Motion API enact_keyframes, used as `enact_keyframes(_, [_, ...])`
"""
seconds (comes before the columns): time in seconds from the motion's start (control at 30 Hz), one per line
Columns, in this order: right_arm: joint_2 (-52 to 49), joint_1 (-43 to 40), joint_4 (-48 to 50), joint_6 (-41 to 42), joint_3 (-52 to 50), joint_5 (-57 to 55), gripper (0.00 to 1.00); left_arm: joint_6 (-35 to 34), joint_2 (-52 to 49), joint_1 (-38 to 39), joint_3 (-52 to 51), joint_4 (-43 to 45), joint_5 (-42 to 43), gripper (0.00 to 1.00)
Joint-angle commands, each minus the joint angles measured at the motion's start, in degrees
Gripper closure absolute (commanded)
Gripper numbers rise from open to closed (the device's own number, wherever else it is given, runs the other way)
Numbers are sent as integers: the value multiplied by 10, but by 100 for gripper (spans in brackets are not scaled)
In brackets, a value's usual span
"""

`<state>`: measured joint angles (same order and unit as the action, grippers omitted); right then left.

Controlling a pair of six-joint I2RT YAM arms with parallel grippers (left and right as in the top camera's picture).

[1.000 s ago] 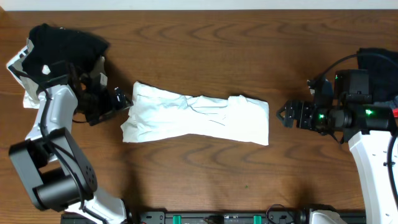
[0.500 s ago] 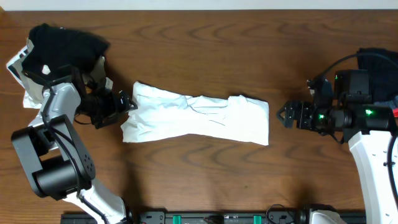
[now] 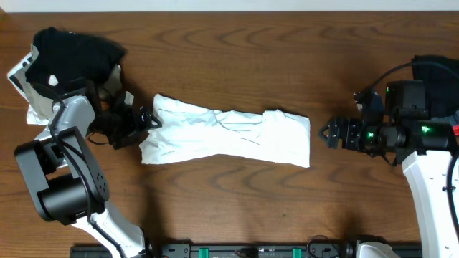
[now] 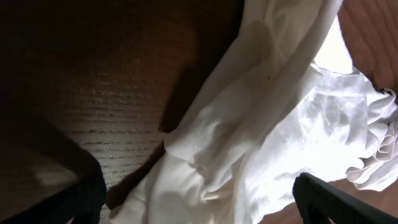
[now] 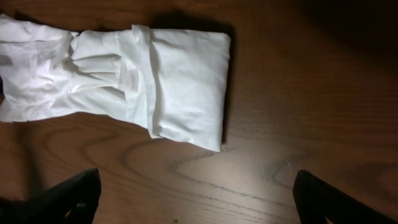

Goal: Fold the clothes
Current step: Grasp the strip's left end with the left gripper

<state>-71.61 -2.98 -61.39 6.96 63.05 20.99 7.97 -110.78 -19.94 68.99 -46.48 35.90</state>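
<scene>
left arm (image 3: 64,118): white shell links joined by black cylindrical joints, the largest a rounded black drum near the base.
right arm (image 3: 430,186): broad white shell link, then a black wrist section with a boxy black module on top.
green lights (image 3: 424,130): small, glowing on the right arm's black section.
cable (image 3: 387,72): thin, black, arcing above the right arm.
left gripper (image 3: 147,120): black, two-pronged.
right gripper (image 3: 324,132): black, angular.
fingers (image 5: 62,198): matte black wedges in the wrist views' lower corners.

Rumpled white T-shirt (image 4: 267,124) on wood table (image 4: 106,81), cloth between wide-spread jaws.
</scene>
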Motion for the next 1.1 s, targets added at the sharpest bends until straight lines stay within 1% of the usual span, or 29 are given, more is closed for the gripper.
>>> enact_keyframes(0.0, [3, -4, -1, -8, 6, 0, 4, 12, -9, -1, -8, 3, 10, 2])
enact_keyframes(0.37, [3, -4, -7, -8, 6, 0, 4, 12, -26, 0, -15, 10, 10, 2])
enact_keyframes(0.67, [3, -4, -8, -8, 6, 0, 4, 12, -87, 8, -28, 18, 13, 2])
enact_keyframes(0.87, [3, -4, -8, -8, 6, 0, 4, 12, -113, 8, -35, 20, 49, 2])
enact_keyframes(1.07, [3, -4, -8, -8, 6, 0, 4, 12, -113, 8, -50, 10, 55, 2])
